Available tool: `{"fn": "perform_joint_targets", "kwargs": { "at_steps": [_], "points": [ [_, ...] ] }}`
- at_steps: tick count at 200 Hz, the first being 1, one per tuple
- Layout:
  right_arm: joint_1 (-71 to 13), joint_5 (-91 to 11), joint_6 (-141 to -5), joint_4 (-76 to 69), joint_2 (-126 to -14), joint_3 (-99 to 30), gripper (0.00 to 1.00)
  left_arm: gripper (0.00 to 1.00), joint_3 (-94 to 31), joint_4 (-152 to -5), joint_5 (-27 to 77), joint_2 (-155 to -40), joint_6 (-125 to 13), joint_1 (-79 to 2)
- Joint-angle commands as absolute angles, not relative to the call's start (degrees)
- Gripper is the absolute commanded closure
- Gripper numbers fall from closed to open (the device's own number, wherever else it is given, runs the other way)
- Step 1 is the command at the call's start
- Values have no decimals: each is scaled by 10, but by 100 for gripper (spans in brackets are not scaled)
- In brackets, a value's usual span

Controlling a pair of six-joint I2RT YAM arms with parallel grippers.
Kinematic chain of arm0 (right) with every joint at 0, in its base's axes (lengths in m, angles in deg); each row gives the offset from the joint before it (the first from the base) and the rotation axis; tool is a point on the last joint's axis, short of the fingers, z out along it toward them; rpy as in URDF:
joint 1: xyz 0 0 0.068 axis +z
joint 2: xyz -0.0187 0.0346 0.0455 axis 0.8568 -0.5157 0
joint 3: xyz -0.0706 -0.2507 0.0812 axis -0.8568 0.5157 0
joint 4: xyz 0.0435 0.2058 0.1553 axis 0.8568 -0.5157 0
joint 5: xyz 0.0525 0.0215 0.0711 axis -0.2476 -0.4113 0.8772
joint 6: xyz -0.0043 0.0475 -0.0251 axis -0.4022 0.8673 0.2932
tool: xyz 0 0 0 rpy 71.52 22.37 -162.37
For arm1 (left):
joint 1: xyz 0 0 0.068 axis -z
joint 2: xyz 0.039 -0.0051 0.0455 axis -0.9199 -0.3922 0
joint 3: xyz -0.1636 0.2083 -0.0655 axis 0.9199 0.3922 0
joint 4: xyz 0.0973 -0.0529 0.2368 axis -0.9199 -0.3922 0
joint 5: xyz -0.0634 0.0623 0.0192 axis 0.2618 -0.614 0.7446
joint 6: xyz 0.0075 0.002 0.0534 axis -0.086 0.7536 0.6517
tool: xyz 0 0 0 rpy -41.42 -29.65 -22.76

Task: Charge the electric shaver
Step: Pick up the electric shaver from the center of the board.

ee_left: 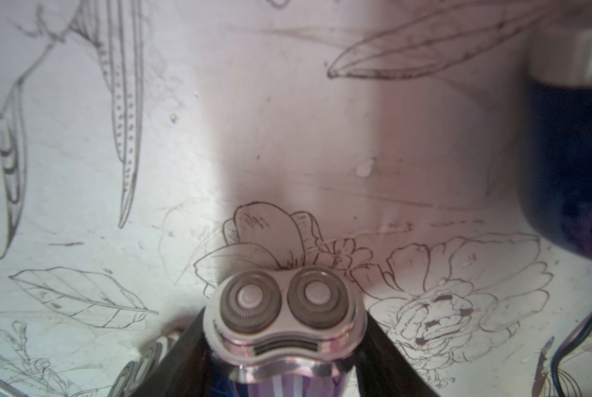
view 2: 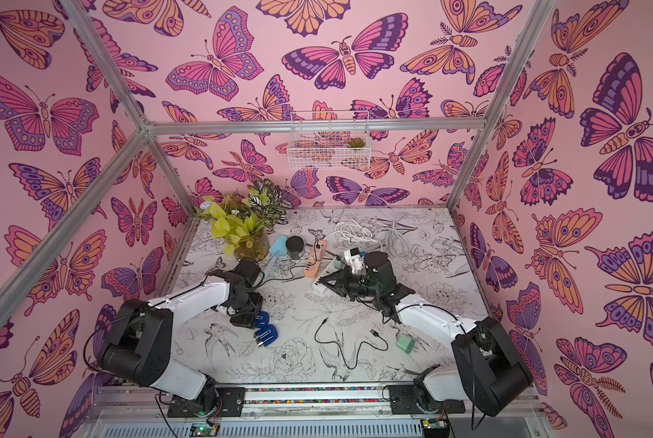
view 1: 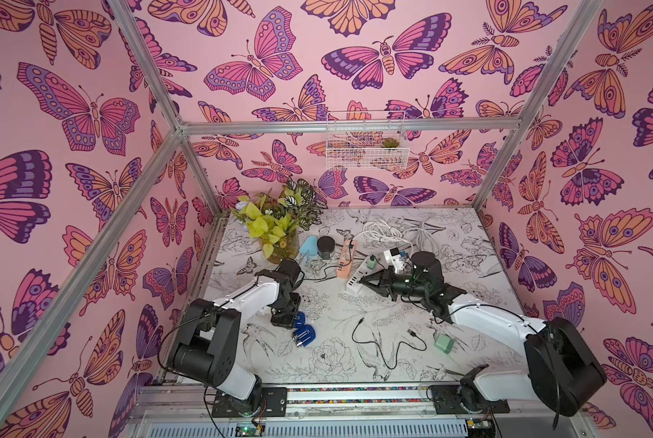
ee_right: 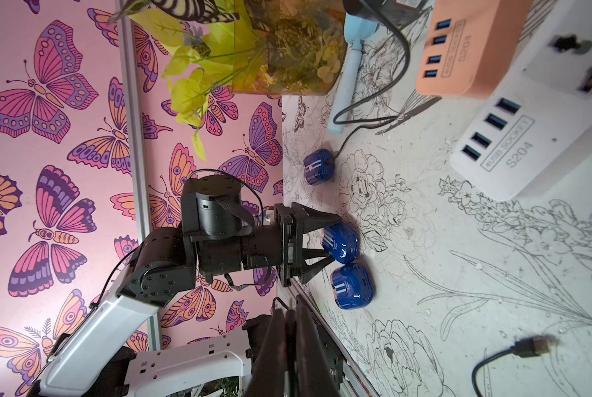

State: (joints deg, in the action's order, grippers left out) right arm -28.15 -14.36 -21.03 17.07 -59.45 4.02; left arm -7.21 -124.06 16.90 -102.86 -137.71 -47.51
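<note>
1. bench (view 1: 355,314): floral print.
2. white power strip (ee_right: 528,137): lies mid-bench.
3. right end effector (view 1: 362,281): closed, empty, beside that strip's end.
4. left end effector (ee_right: 336,239): gripping the blue shaver (ee_left: 284,309), at the bench's left side.
5. second shaver (ee_right: 351,285): just beside it.

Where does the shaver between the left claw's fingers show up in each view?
Both top views: shaver lower middle, just left of centre.
Left wrist: close up, twin heads facing the camera.
Right wrist: mid-frame, in the left claw.
Shared landmark: loose blue shaver beside it, in top and right wrist views.
</note>
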Motion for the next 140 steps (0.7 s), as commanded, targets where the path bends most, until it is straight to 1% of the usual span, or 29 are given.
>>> {"fn": "perform_joint_targets", "kwargs": {
  "at_steps": [1, 48, 140],
  "points": [
    [-272, -147, -223, 183, -575, 48, 100, 79, -45, -1286, 148, -1031, -1365, -480],
    [-265, -147, -228, 179, -574, 54, 100, 84, -54, -1290, 151, -1035, -1359, -480],
    [-251, -151, -233, 189, -596, 45, 100, 89, -69, -1307, 155, -1037, -1361, -480]
  ]
}}
